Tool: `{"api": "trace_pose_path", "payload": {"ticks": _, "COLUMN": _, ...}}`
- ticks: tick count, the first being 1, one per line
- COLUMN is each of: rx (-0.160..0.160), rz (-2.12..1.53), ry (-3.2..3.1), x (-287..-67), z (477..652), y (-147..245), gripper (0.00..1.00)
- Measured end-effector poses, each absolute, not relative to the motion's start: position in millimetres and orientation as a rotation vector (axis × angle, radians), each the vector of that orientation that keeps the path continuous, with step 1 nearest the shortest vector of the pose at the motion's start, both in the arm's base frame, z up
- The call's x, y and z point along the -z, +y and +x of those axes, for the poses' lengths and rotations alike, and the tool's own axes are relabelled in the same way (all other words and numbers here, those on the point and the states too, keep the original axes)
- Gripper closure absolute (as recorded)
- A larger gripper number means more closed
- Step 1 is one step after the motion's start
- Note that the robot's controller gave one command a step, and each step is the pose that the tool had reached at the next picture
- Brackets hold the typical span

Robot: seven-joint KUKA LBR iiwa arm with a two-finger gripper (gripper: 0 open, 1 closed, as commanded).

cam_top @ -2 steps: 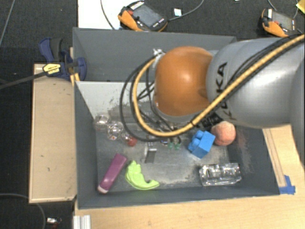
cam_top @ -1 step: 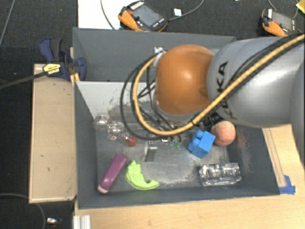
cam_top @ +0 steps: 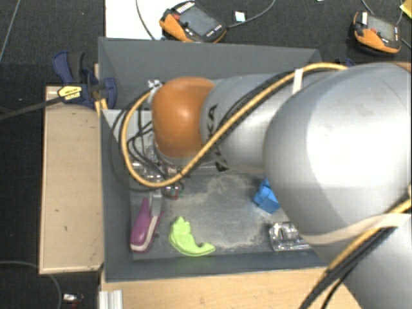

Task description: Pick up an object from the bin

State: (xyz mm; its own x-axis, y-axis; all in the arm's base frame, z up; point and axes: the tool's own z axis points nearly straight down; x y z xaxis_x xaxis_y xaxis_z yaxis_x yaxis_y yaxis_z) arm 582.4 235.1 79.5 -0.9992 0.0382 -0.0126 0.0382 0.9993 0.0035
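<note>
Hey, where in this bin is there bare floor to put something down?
The scuffed bin floor is bare in the middle, bordered by the lime green piece on the left, the blue block on the right and the clear plastic item toward the front right. The left front is crowded: the purple brush-like thing lies beside the green piece.

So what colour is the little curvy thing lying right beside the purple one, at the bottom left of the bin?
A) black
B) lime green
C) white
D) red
B: the curvy thing lying just to the right of the purple one is plainly lime green.
</note>
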Motion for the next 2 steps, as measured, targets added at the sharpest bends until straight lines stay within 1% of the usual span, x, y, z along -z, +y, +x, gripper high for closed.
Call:
{"api": "trace_pose_path", "payload": {"ticks": 1, "rx": -0.009, "rz": 0.067, "ry": 3.124, "x": -83.7, "z": 582.7, "y": 233.7, "gripper": 0.0}}
{"api": "trace_pose_path", "payload": {"ticks": 2, "rx": -0.018, "rz": 0.475, "ry": 3.082, "x": -102.9, "z": 588.8, "y": 216.8, "gripper": 0.0}}
